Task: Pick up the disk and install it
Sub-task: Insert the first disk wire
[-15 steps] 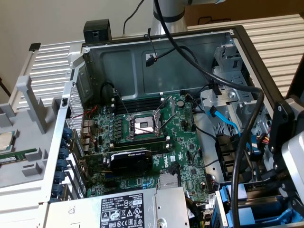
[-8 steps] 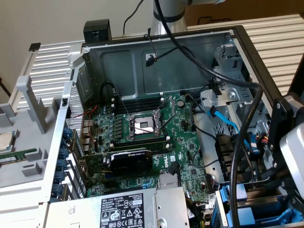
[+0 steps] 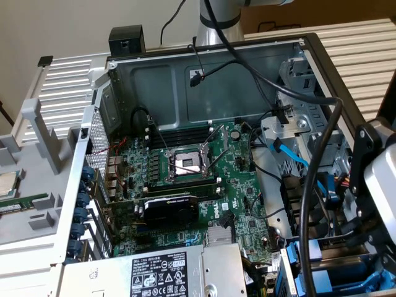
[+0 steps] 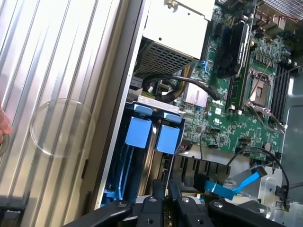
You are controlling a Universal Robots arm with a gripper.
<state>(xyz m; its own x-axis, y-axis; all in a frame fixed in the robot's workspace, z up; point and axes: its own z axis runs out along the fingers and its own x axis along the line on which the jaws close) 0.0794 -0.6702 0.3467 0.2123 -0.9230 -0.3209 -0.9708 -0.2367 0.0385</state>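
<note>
Gripper (image 4: 164, 191) hangs right over the drive bay (image 4: 113, 156), fingers drawn almost together with a thin gap. Can't tell if anything is pinched between them.

The disk (image 4: 168, 138) stands edge-on in the bay in its blue frame, in line with the fingertips and just beyond them. A second blue carrier (image 4: 139, 132) stands touching or just beside it, on the side away from the motherboard (image 4: 246, 113).

The exterior view adds the layout. The bay is at 5 o'clock of the open case (image 3: 216, 80), the arm (image 3: 377, 185) comes in at 3-4 o'clock, and the power supply (image 3: 167, 272) is at 6. At 9 o'clock, outside the case, a loose processor chip (image 3: 6, 184) and a memory stick (image 3: 21, 204) lie on the grey panel (image 3: 37, 229).

The wrist view adds the fingertips, both carrier tabs, the flat blue cable (image 4: 244, 182) and part of a person's hand (image 4: 4, 126) over the ribbed metal tabletop outside the case.
</note>
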